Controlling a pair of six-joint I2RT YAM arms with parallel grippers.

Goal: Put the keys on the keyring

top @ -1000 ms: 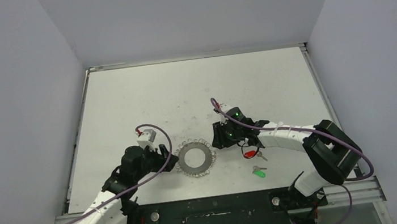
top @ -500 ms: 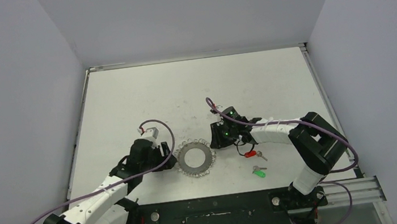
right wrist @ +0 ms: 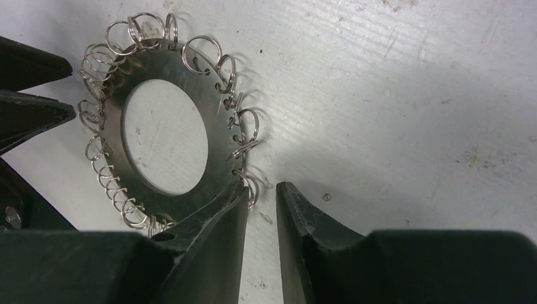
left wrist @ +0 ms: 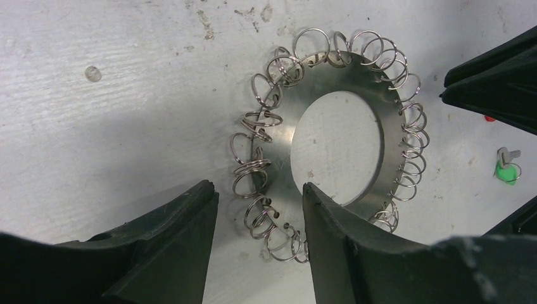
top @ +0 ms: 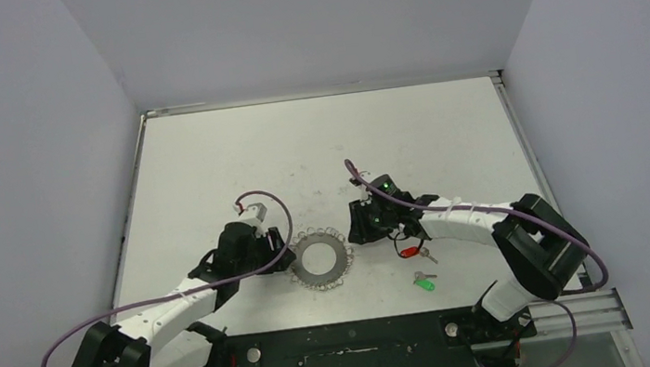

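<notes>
Lying flat: 1 keyring (top: 320,258) | 1 red-tagged key (top: 412,251), 1 green-tagged key (top: 426,284) | left jaws apart | right jaws narrowly apart

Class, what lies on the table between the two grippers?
The keyring lies between the left gripper and right gripper, clearest in the top view.

- A robotics lab test cell: plain grey walls (top: 22,183) box in the table (top: 206,161) at 9, 12 and 3 o'clock.
- The table's white top is scuffed and stained, like a work surface.
- At 6 o'clock, an aluminium rail (top: 598,304) and a black mounting plate (top: 351,353) carry two white-and-black robot arms (top: 163,308).
- Purple cables (top: 259,192) run loose along the arms.
</notes>
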